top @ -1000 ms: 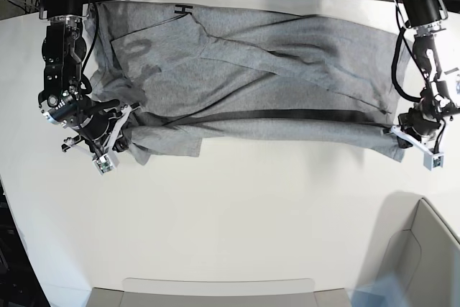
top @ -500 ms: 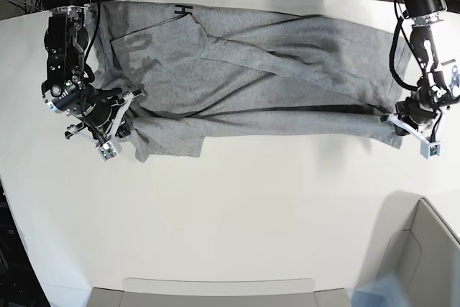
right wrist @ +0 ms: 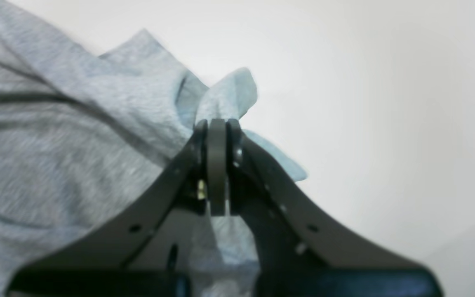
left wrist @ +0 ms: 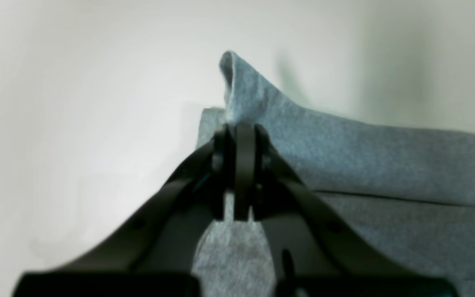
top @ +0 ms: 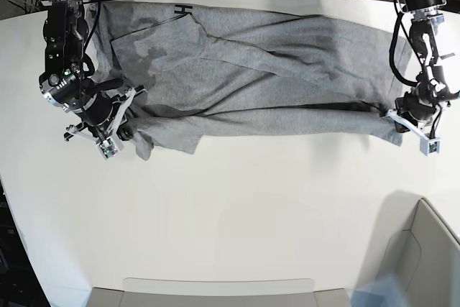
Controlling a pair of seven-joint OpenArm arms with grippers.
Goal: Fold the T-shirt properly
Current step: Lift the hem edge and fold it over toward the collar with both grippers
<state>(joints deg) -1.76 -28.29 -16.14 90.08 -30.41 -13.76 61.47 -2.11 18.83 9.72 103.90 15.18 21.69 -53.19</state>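
Fabric of the T-shirt (top: pixel 251 70) lies spread lengthwise across the far half of the white table (top: pixel 230 221), reaching nearly from one arm to the other. We see the heather-grey cloth creased in long diagonal folds, with a dark shadow line along its near edge where that edge is raised off the surface. We note a small piece of black lettering at the far edge, near the collar end. In the base view we find the right gripper (top: pixel 118 116) at the left side, its jaws pressed together on a bunched corner of the shirt; a loose flap hangs down onto the table just beside it. The right wrist view confirms this: we see the right gripper (right wrist: pixel 217 128) with its jaws closed on a pinched tuft of grey cloth that sticks up past the tips, the rest of the T-shirt (right wrist: pixel 56 136) trailing to the left. At the opposite end we find the left gripper (top: pixel 397 116) clamped on the other near corner. In the left wrist view, the left gripper (left wrist: pixel 239 132) has its jaws together on a raised fold, and the T-shirt (left wrist: pixel 386 165) extends away to the right over the pale table (left wrist: pixel 76 103).
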